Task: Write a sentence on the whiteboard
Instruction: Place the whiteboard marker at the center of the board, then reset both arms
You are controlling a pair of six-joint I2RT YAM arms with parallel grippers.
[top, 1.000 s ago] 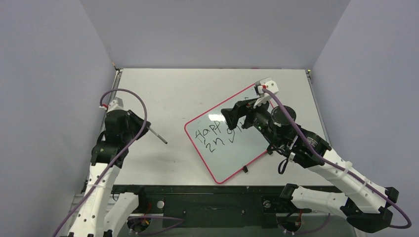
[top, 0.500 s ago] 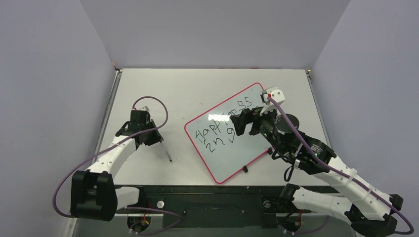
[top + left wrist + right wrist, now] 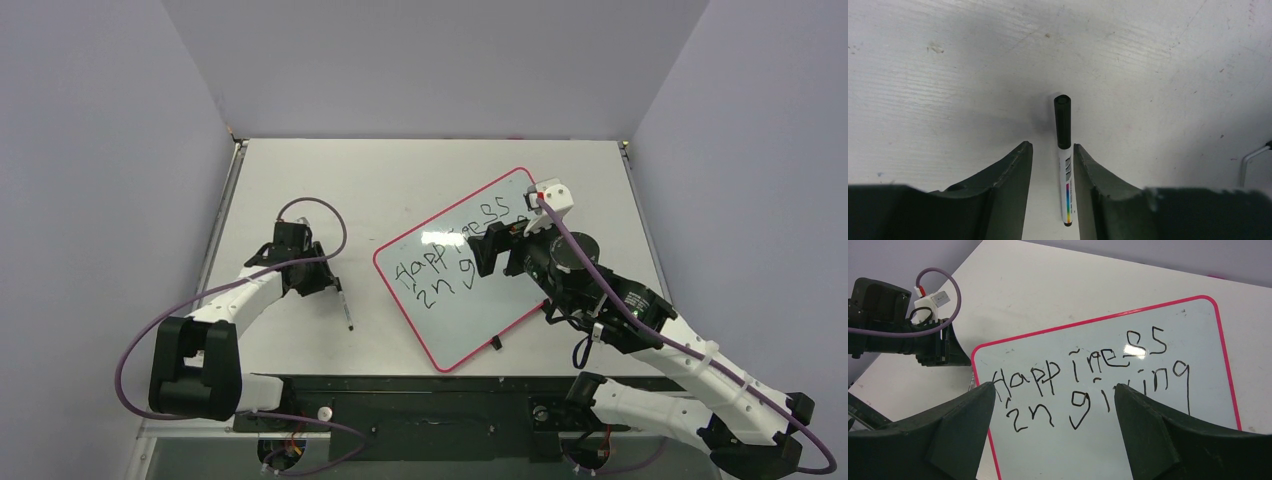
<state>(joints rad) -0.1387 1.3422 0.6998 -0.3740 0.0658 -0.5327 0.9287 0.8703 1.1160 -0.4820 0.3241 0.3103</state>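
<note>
Nearest us, we see a slim white marker pen with a black cap lying flat on the white counter, between the parted fingers of the released left pincer. Beyond, to the right, the red-rimmed white whiteboard lies askew on the counter, carrying the black handwritten sentence "Happiness in giving". The right pincer hovers over it, spread wide, empty.
</note>
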